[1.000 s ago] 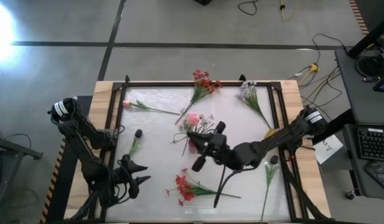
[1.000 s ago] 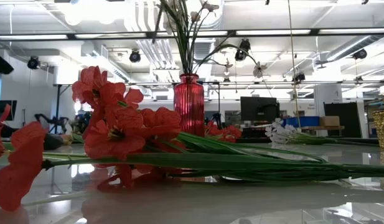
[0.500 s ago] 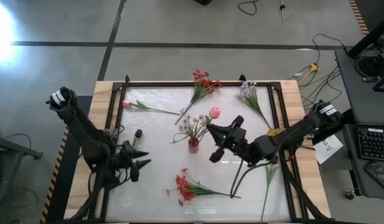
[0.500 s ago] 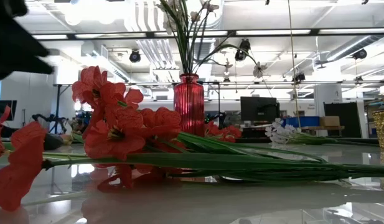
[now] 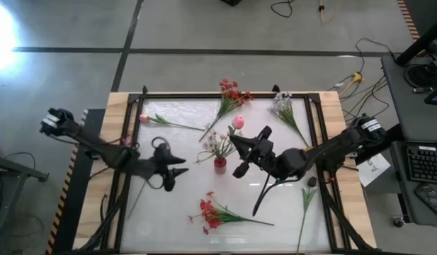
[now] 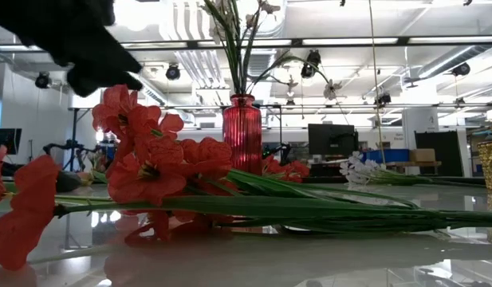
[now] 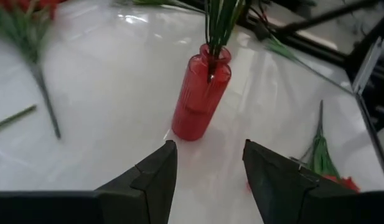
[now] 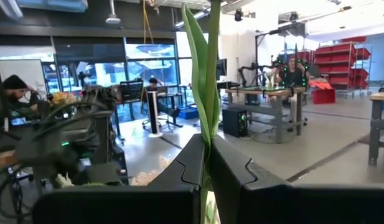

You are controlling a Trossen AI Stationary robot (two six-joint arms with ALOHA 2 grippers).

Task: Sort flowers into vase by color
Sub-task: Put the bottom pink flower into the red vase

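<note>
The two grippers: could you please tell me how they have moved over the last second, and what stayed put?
The left gripper, open and empty, swung from the near-left corner inward toward the red ribbed glass vase. The right gripper, shut on the pink bud flower, drew back right of the vase, then edged closer. The vase, the red blossom sprays and the white spray stayed put.

Bright, even light from overhead ceiling strips fills the room, and the glossy white worktop [image 5: 183, 191] throws back glare and faint reflections. A blown-out patch burns at the floor's far left in the high view. In the low view, the nearest red flowers [image 6: 142, 171] and the dark left end effector [image 6: 110, 80] are blurred.
</note>
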